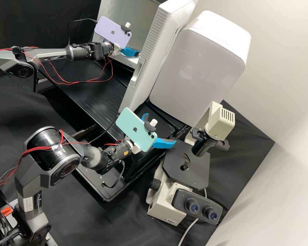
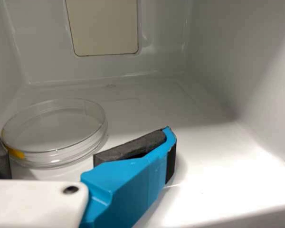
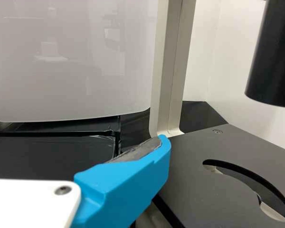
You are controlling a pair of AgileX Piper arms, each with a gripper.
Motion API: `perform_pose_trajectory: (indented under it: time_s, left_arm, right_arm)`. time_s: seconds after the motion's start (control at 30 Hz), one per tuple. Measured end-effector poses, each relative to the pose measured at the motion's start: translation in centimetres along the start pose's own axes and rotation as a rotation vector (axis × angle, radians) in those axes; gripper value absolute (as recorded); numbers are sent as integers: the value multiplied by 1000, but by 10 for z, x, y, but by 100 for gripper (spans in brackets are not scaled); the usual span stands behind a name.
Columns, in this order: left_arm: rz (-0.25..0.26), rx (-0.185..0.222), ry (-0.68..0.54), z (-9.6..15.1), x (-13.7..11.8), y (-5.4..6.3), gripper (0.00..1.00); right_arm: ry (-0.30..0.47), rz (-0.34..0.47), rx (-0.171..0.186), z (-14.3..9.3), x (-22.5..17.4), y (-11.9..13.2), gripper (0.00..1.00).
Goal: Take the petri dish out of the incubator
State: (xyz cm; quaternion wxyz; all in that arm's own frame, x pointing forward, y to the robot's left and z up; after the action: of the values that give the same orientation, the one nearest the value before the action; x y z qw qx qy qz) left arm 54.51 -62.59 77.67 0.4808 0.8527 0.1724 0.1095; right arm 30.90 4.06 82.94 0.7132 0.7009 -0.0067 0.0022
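The white plastic incubator (image 1: 164, 44) stands on the desk. The right gripper (image 1: 166, 142) hangs at the edge of the black microscope stage (image 1: 186, 164); I cannot tell its opening. The left gripper (image 1: 131, 52) is spread wide inside the incubator, flanking the clear round petri dish (image 2: 54, 128) on the chamber floor.

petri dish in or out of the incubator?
In. The petri dish sits flat on the white incubator floor, between the open jaws of the left gripper.
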Motion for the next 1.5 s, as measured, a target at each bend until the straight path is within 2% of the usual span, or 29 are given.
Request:
perform_pose_trajectory:
  time_s: [1.1, 1.17, 1.23, 1.27, 1.37, 1.5]
  left_arm:
    - [0, 0, 0, 0, 0, 0, 0]
    - [10, -15, 0, 1, -1, 4, 0]
    - [18, -14, 14, 1, 1, 5, 0]
    - [6, -7, 17, 1, 3, 0, 0]
    - [1, -6, 5, 1, 3, -2, 0]
    - [7, -27, 6, 1, 0, 4, 0]
  right_arm:
    - [0, 0, 0, 0, 0, 0, 100]
    - [0, 0, 0, 0, 0, 0, 100]
    - [0, 0, 0, 0, 0, 0, 100]
    - [0, 0, 0, 0, 0, 0, 100]
    - [0, 0, 0, 0, 0, 0, 100]
    - [0, 0, 0, 0, 0, 0, 100]
